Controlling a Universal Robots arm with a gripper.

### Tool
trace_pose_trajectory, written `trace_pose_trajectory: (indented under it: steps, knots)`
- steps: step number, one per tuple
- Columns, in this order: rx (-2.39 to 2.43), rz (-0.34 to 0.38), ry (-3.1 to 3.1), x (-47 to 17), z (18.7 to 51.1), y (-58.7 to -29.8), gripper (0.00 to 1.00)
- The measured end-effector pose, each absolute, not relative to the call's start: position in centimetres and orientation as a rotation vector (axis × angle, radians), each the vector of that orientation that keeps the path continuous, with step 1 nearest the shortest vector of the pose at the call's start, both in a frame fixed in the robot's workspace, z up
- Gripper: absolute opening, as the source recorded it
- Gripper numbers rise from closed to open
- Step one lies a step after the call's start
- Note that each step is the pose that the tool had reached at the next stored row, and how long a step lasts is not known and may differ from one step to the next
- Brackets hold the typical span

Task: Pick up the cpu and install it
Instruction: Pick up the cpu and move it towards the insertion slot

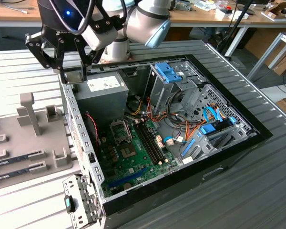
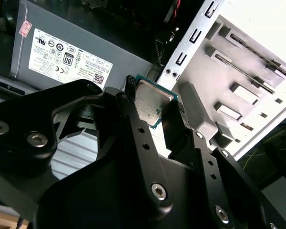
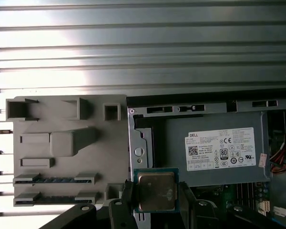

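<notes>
The cpu [image 3: 156,191] is a small square chip with a silver top and a thin green rim, and my gripper [image 3: 156,194] is shut on its two sides. In the second wrist view the cpu [image 2: 150,106] sits between the black fingers [image 2: 133,119] of the gripper [image 2: 151,113]. In the exterior view the gripper [image 1: 72,71] hangs above the top corner of the open computer case [image 1: 81,138], over the case wall beside the power supply [image 1: 102,90]. The green motherboard [image 1: 133,162] with its silver-framed square socket [image 1: 119,130] lies lower inside the case, well away from the gripper.
A grey holder tray [image 1: 33,124] with upright posts and long dark memory sticks [image 1: 14,162] lies on the exterior view's left of the case. Drive cages with blue parts [image 1: 171,76] and bundles of cables [image 1: 181,133] fill the case's far side. The ribbed metal table [image 1: 257,181] runs all around.
</notes>
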State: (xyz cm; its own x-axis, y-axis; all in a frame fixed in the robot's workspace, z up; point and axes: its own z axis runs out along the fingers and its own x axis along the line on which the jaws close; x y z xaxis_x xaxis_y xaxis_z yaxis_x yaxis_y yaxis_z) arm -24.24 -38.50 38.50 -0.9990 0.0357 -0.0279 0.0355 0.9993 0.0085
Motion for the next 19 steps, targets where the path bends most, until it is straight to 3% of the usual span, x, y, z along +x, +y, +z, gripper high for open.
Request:
trace_pose_trajectory:
  steps: [19]
  knots:
    - [0.055,0.011,3.113,-22.9,38.1,-38.6,0.47]
